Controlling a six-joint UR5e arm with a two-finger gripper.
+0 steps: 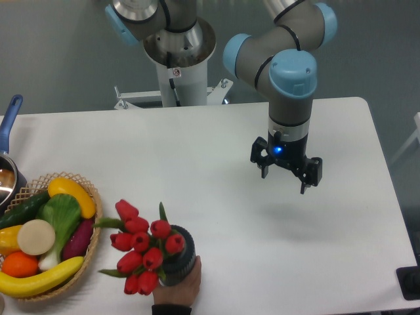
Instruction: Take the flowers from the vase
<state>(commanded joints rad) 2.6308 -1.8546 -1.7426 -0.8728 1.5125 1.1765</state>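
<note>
Nearest, at the front edge of the white tabletop (216,216), a human hand (178,287) reaches in from below and cups the base of the vase (180,254). The vase is a short dark ribbed cylinder, and it leans toward the left rather than standing straight. The flowers (141,249), a bunch of red tulip buds with green leaves, sit in the vase's mouth and spill out to its left, the buds fanning over the tabletop. Left of the vase, near but not touching the blooms, a woven basket (88,252) holds a long yellow banana (36,281), an orange (20,264), a green leafy vegetable (60,216), a purple eggplant (79,239), a dark cucumber (23,209) and a yellow pepper-like piece (71,194). Beyond the basket, farther left of the vase, a pot with a blue handle (10,118) is cut by the picture's edge. Up and to the right of the vase, well apart from it, the end effector (285,176) hangs above the tabletop pointing down, its two fingers spread and nothing between them. Behind it, beyond the vase at the tabletop's back edge, stands the arm's white base column (177,56).
</note>
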